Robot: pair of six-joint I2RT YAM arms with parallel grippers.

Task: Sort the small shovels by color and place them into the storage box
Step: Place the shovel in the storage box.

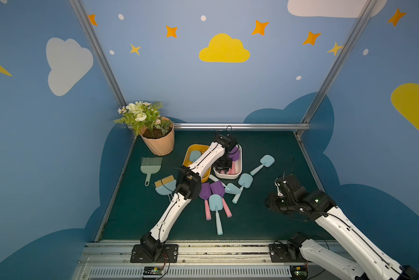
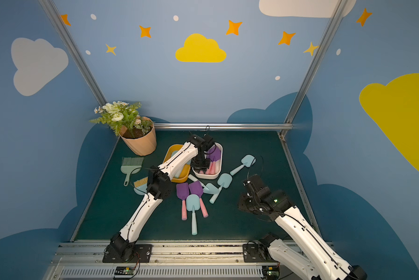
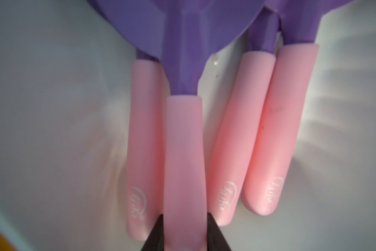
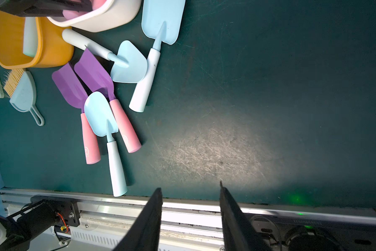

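My left gripper [image 3: 185, 215] reaches down into the white storage box [image 1: 227, 176] and is shut on the pink handle of a purple shovel [image 3: 183, 141]. Beside it lie three more pink-handled purple shovels [image 3: 261, 130]. The yellow-orange storage box [image 1: 187, 155] holds a pale blue shovel [image 1: 194, 155]. On the mat lie two purple shovels [image 1: 204, 190] under a blue one [image 1: 215, 202], with three more blue shovels [image 1: 245, 180] to their right. My right gripper [image 4: 190, 189] hovers open and empty over the mat's right front.
A peach flowerpot [image 1: 158, 143] with flowers stands at the back left. A grey-green brush [image 1: 151, 162] and a light blue brush [image 1: 164, 188] lie left of the yellow box. Metal rails [image 1: 203, 244] edge the mat.
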